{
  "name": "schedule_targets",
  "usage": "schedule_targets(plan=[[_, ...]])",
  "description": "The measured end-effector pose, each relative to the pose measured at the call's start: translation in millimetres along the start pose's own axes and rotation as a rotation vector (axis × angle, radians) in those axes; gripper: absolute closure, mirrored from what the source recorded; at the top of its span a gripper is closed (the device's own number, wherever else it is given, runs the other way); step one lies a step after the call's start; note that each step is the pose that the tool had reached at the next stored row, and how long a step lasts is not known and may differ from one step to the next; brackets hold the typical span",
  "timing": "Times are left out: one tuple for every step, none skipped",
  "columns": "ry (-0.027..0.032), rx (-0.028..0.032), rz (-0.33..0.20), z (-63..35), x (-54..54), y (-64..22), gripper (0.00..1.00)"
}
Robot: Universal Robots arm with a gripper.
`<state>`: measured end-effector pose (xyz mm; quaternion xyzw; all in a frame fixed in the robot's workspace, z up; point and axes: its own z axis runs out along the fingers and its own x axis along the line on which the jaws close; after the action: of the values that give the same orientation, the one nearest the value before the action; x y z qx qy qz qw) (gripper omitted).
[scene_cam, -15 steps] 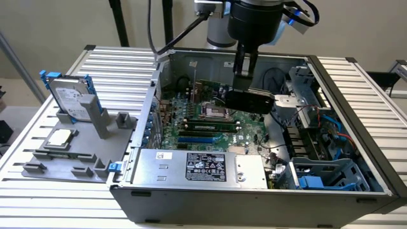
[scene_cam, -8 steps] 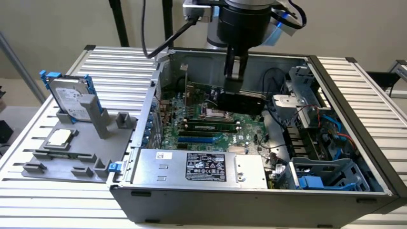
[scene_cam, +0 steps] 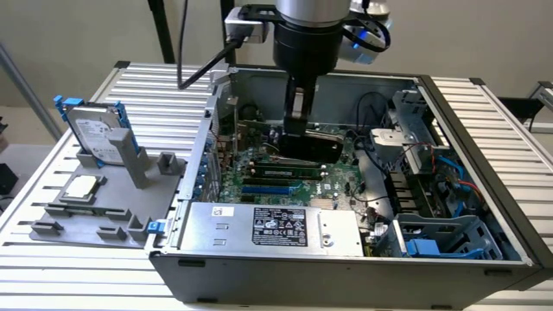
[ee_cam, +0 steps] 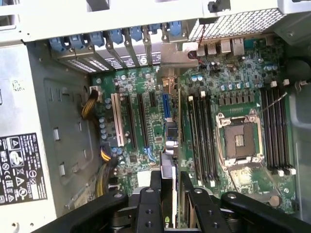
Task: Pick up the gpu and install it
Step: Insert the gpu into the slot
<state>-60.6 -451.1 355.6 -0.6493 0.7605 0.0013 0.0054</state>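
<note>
Two matte black fingers (ee_cam: 148, 206) of the claw (ee_cam: 168, 187) pinch the thin, flat gpu (ee_cam: 167, 167) edge-on, just above the green slotted motherboard (ee_cam: 146, 145) below, grey sheet-metal case (scene_cam: 346, 272) around, ribbed tabletop (scene_cam: 164, 78) beyond.

In the exterior view, the fixture tray (scene_cam: 95, 217) is lying at nine o'clock of the computer case (scene_cam: 471, 133), the hard drive (scene_cam: 95, 133) standing on it. The power supply (scene_cam: 268, 223) is sitting at six o'clock of the motherboard (scene_cam: 259, 183), the gpu (scene_cam: 315, 148) hanging edge-on over it, held in the gripper (ee_cam: 170, 194).
</note>
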Motion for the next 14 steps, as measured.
schedule_targets(plan=[[-0.0003, -0.0001, -0.001, 1.8, 0.9, 1.9, 0.73], [-0.0008, -0.0002, -0.002, 3.6, 1.9, 3.5, 0.73], [-0.0012, -0.0003, -0.004, 5.3, 2.8, 5.2, 0.73], [-0.0016, -0.0004, -0.005, 7.1, 3.7, 6.8, 0.73], [-0.0021, -0.0005, -0.007, 8.9, 4.6, 8.4, 0.73], [-0.0029, -0.0006, -0.008, 10.9, 5.6, 10.3, 0.73], [-0.0034, -0.0007, -0.010, 12.6, 6.4, 12.1, 0.73], [-0.0042, -0.0008, -0.012, 14.4, 7.2, 14.2, 0.73], [-0.0051, -0.0010, -0.014, 16.2, 8.0, 16.5, 0.73], [-0.0060, -0.0011, -0.016, 18.0, 8.6, 18.8, 0.73], [-0.0072, -0.0013, -0.019, 19.8, 9.2, 21.0, 0.73], [-0.0092, -0.0013, -0.023, 21.5, 9.6, 23.0, 0.73], [-0.0116, -0.0012, -0.026, 23.1, 9.8, 24.5, 0.73], [-0.0148, -0.0005, -0.028, 24.5, 10.0, 25.3, 0.73]])
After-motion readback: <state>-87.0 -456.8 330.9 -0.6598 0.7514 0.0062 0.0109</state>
